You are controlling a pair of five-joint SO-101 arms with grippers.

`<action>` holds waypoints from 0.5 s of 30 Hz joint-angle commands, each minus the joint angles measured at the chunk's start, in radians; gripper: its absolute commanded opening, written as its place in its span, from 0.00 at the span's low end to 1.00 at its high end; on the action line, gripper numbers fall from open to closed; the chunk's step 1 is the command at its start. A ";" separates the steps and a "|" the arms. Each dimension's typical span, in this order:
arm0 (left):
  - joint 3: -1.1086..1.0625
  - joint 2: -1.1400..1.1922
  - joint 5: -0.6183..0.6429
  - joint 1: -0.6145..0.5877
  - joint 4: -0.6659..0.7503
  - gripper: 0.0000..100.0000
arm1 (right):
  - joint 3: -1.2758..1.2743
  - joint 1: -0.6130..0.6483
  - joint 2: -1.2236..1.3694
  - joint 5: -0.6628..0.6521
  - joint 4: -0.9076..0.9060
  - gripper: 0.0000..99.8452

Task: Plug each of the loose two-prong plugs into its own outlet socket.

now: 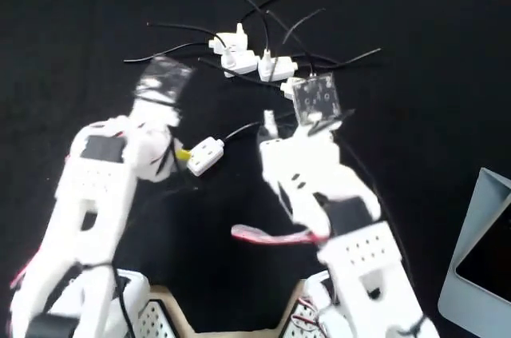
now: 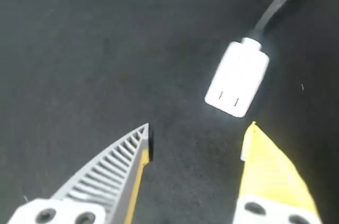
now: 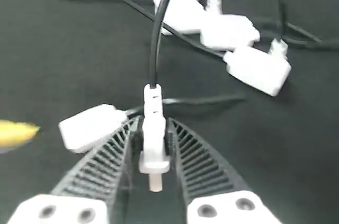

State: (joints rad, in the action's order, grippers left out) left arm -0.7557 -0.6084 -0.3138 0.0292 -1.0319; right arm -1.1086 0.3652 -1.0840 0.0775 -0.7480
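Right jaws pinch a white plug [image 3: 153, 139] by its sides, its black cord [image 3: 157, 38] running away over the black worktop [image 3: 53, 49]; left jaws stand wide apart, a white outlet socket [image 2: 237, 78] lying just beyond their tips, slots facing them, touching neither; other white plugs [image 1: 247, 58] cluster farther off.

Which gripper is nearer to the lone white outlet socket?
Left. The left gripper sits just before the socket; the right gripper, holding a plug, is farther off.
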 commanded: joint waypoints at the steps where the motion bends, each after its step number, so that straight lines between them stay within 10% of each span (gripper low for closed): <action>1: -0.127 -0.199 0.157 -0.033 0.046 0.28 | 0.019 0.084 -0.143 0.005 -0.063 0.01; 15: -0.421 -0.818 0.368 -0.062 0.124 0.28 | -0.136 0.419 -0.278 -0.046 -0.094 0.01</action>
State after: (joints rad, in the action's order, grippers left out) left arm -1.1592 -1.2850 0.0407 -0.0338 -0.9244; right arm -1.2405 0.7288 -1.3449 0.0637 -0.8416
